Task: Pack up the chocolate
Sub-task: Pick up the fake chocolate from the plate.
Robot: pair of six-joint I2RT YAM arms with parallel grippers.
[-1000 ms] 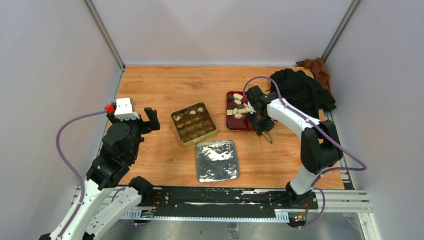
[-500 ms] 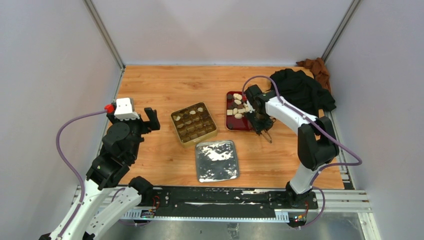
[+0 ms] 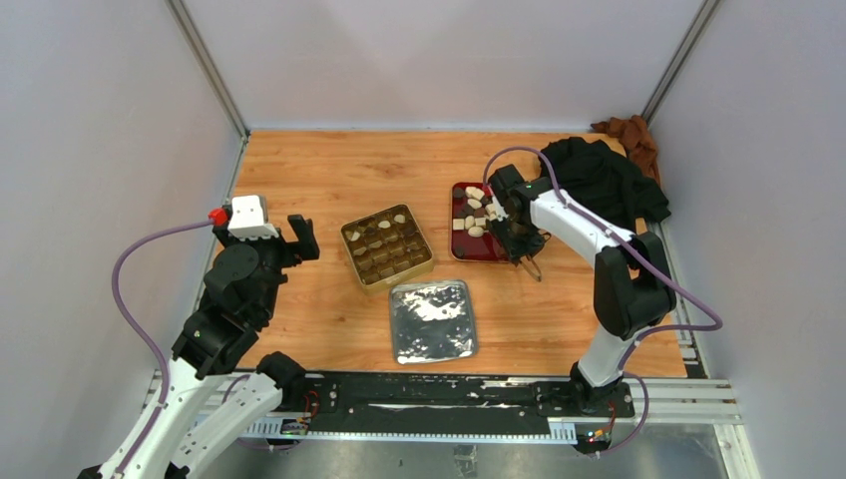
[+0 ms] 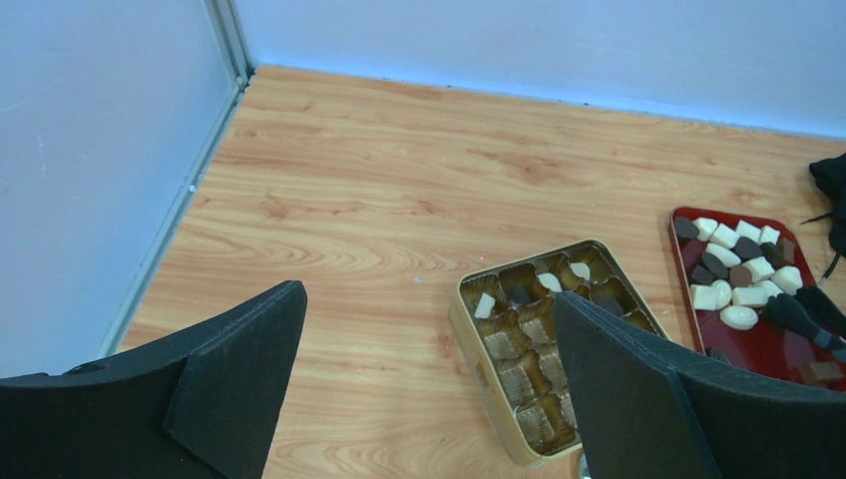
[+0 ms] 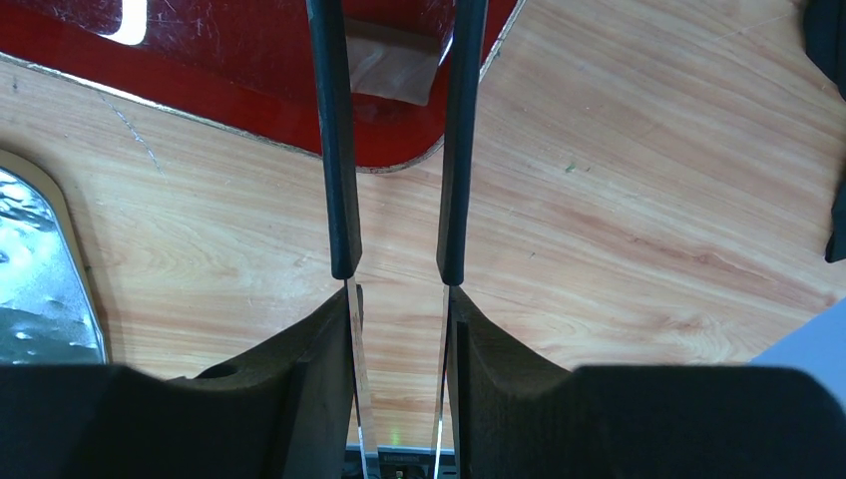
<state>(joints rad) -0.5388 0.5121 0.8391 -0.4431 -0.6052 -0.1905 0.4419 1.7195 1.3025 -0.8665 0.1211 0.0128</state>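
Note:
Cream-white and dark brown chocolate (image 3: 474,214) chunks lie on a red tray (image 3: 479,249), also seen as chocolate (image 4: 743,274) in the left wrist view. A gold tin (image 3: 399,276) beside it holds a few pieces in its brown cups. My right gripper (image 3: 521,239) (image 5: 399,299) is shut on a pair of black-tipped metal tongs (image 5: 339,150). The tong arms stand apart over the tray's near corner (image 5: 299,110), with a brown chunk (image 5: 394,70) between them. Whether they pinch it I cannot tell. My left gripper (image 4: 424,299) hangs open and empty, left of the tin.
A silver foil-lined lid (image 3: 432,319) lies in front of the tin. A black cloth (image 3: 599,180) and a brown cloth (image 3: 629,135) sit at the back right corner. Grey walls enclose the table on three sides.
My right gripper with the tongs has crept slightly back and left toward the red tray. The left arm has not moved.

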